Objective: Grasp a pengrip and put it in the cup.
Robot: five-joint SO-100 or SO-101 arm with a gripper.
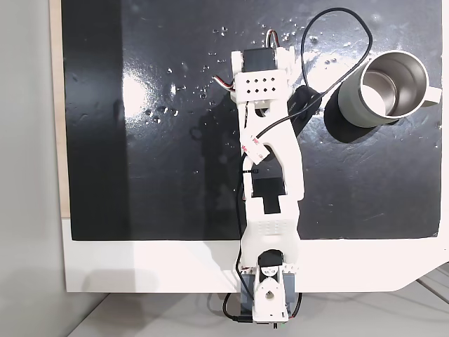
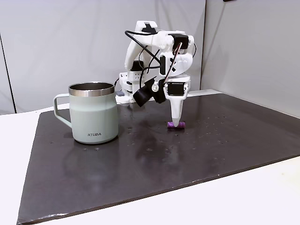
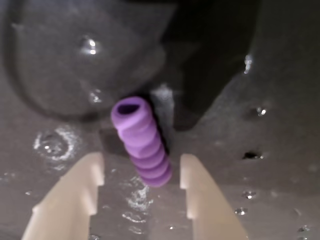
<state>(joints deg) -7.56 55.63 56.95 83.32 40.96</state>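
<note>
In the wrist view we see the purple ribbed pengrip [image 3: 142,141] lying on the dark mat [image 3: 260,175] between the two pale fingers [image 3: 75,195] of the gripper [image 3: 142,172], which stand apart on either side of it, neither one clearly touching it. In a fixed view from the side, we find the gripper [image 2: 176,123] pointing straight down at the pengrip [image 2: 176,125]. The grey-green mug [image 2: 93,112] stands upright well to the left, handle turned away from the arm.
</note>
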